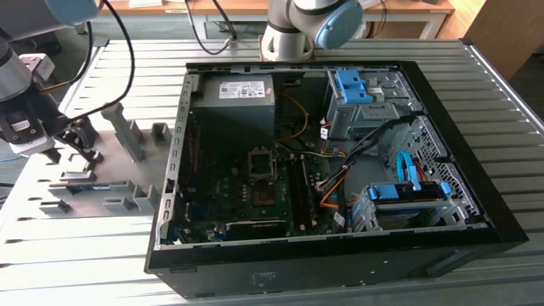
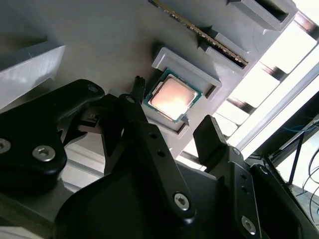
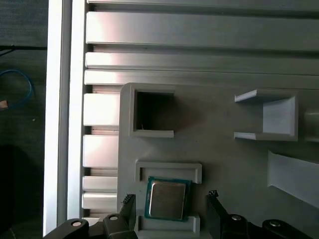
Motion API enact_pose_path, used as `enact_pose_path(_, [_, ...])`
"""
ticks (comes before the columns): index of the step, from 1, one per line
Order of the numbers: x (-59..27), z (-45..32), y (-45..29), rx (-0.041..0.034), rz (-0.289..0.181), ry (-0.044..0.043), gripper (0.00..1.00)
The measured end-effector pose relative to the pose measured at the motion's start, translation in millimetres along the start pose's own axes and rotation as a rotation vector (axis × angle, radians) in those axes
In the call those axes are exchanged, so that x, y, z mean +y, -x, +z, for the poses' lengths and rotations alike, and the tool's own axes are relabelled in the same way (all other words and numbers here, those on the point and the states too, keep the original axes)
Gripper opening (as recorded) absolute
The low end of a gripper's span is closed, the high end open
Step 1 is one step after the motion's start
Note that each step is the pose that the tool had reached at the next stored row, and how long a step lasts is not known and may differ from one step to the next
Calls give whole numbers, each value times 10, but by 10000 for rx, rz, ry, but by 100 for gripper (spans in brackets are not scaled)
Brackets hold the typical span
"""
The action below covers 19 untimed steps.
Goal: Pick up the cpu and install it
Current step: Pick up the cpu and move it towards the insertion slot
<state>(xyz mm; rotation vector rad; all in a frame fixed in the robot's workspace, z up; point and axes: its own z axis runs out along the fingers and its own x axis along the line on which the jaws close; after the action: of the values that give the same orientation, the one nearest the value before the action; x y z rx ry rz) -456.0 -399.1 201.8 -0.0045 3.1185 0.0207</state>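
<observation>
The black gripper (image 2: 174, 105) hung low over the cpu (image 2: 173, 98), with its jaws apart. One jaw stood on each side of the chip, and a small gap showed on both sides. Nothing was held.

The cpu (image 3: 167, 200) was a small flat square with a shiny silver-grey metal top and a thin dark green edge. It lay flat in a shallow grey holder (image 3: 168, 172) with low walls around it.

The holder was part of a smooth, dull grey tray (image 3: 214, 129). On the same tray there was a deep square hole (image 3: 154, 112) that looked dark inside, and some blocky grey stands. A long thin memory stick (image 2: 204, 35) stood on its edge in a slot close by.

In the exterior view the gripper (image 1: 83, 152) was at the view's left, over this tray (image 1: 34, 210). Black cables (image 1: 127, 57) looped down to it.

The tray lay on a bench (image 1: 476, 76) made of long silver metal strips with grooves between them. They shone where the light hit them.

Beside the tray, toward the exterior view's right, a big black computer case (image 1: 340, 274) lay on its side with its cover off. Inside were a dark green board (image 1: 246, 197), a grey metal box (image 1: 234, 95) with a white label, blue plastic parts (image 1: 350, 86) and many thin wires.

At the far edge of the bench stood the arm's round grey base (image 1: 285, 38) with a light blue cap. Behind it were pale wooden tables (image 1: 255, 6) and a dark floor.
</observation>
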Motion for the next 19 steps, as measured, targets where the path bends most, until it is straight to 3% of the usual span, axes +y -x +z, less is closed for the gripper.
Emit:
enact_pose_path(9, [-12, 151, -9, 0, -1, 0, 66])
enact_pose_path(19, [-15, 210, -10, 2, -6, -1, 66])
